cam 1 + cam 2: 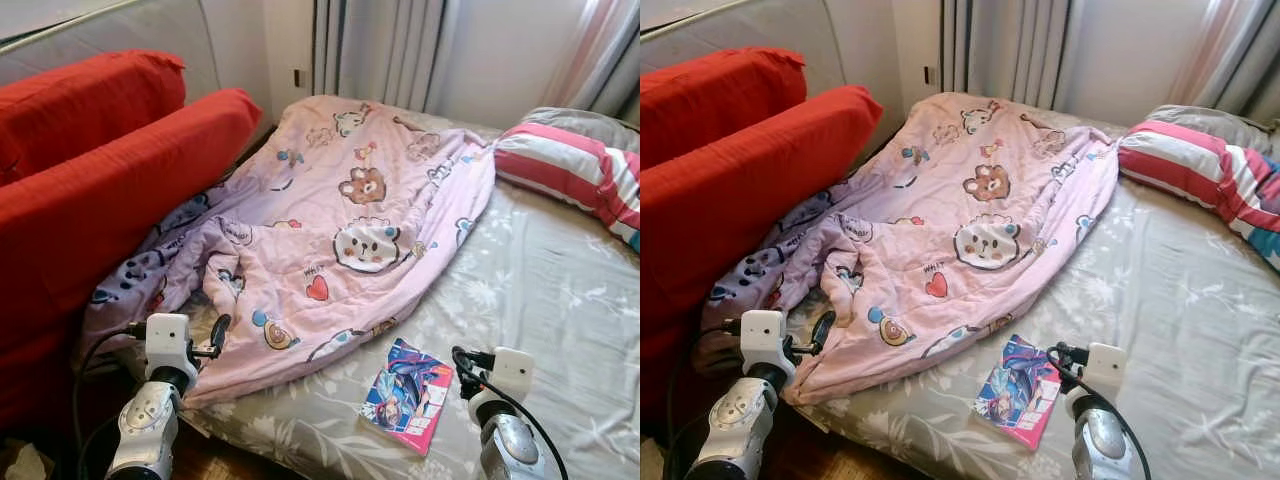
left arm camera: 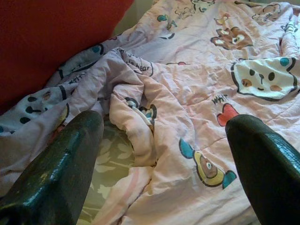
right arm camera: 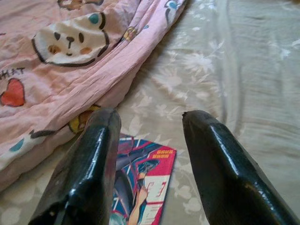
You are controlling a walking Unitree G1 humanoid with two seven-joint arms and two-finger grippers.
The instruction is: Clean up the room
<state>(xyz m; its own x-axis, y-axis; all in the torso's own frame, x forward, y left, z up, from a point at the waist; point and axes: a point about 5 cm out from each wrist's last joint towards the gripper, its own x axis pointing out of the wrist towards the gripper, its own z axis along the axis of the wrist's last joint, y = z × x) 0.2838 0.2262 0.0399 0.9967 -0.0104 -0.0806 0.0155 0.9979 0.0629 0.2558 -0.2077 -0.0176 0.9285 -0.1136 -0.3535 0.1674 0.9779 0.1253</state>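
Left end effector (image 2: 164, 164): held low at the near edge of the bed, fingers spread wide apart and gripping nothing, aimed at the crumpled near corner of the blanket.
Right end effector (image 3: 147, 154): fingers apart and empty, hovering just above the book.
Book (image 1: 407, 395): a colourful paperback lying flat on the grey sheet near the bed's front edge, just beside the blanket's hem and not touching it.
Blanket (image 1: 340, 230): pink, printed with cartoon animals, rumpled and bunched toward the red cushions (image 1: 110, 190), reaching back to the head of the bed.
Pillow (image 1: 575, 170): striped, at the far right, well apart from the book.
Step in hand: likely lining up on the book to clear it off the bed.
Next move: lower the right fingers around the book's edge; its flat lie on soft bedding may make the pinch awkward.
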